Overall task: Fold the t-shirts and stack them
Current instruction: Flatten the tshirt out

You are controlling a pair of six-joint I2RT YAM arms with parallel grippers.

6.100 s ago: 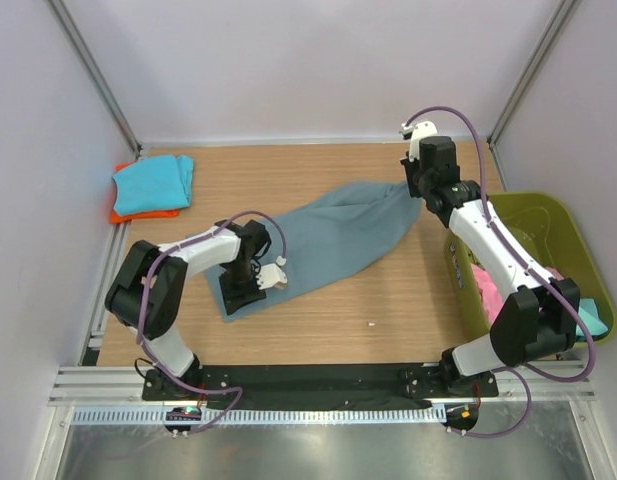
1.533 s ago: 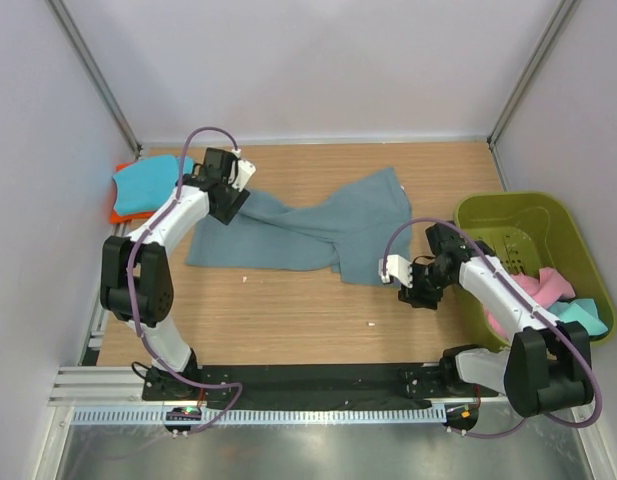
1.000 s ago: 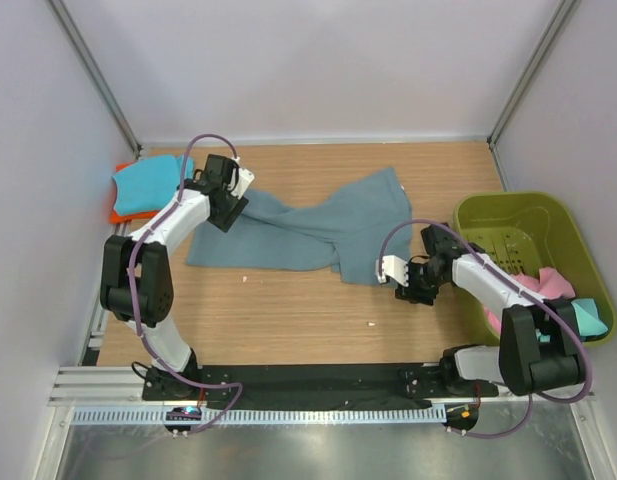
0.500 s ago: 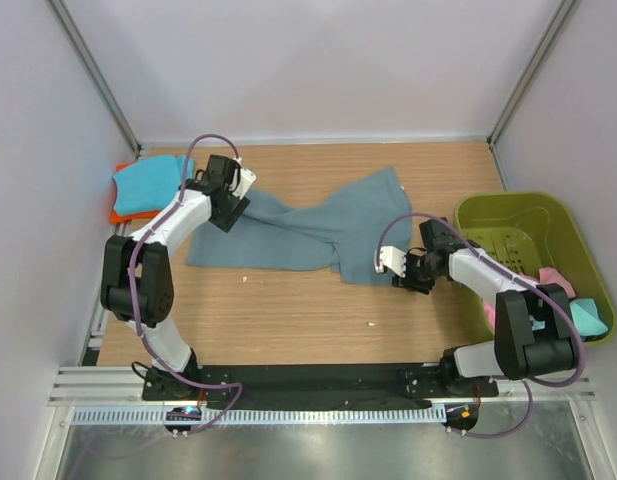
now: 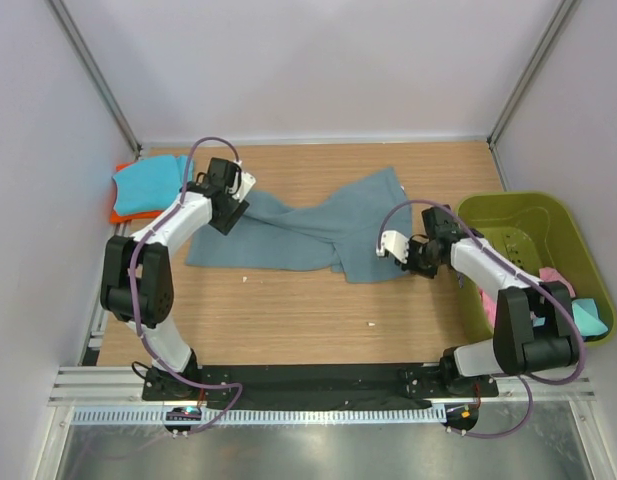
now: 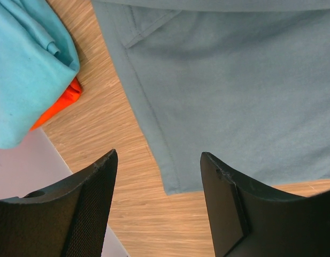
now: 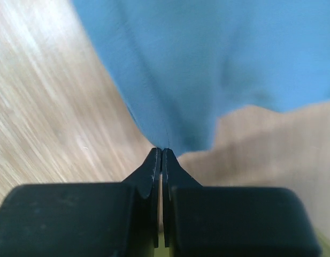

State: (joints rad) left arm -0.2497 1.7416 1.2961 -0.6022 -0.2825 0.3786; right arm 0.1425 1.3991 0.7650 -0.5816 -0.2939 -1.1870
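A large slate blue-grey t-shirt [image 5: 308,232] lies spread and rumpled across the middle of the table. My right gripper [image 5: 406,258] is at its near right edge, shut on a pinch of the cloth [image 7: 170,80], with the jaws pressed together on the hem [image 7: 163,151]. My left gripper [image 5: 228,210] hovers over the shirt's far left end. It is open [image 6: 159,154], and a corner of the shirt [image 6: 207,107] shows on the wood below the gap, untouched. A folded turquoise t-shirt [image 5: 153,183] rests on an orange one [image 5: 128,214] at the far left.
An olive-green basket [image 5: 508,206] stands at the right edge with pink [image 5: 553,281] and turquoise [image 5: 590,317] cloth inside. The folded turquoise shirt [image 6: 25,69] and orange shirt [image 6: 66,99] lie close beside my left gripper. White walls enclose the table.
My right gripper has moved toward the near side along the shirt's right edge and gone from open to shut on the cloth. The left arm has moved up and toward the far left, still open.
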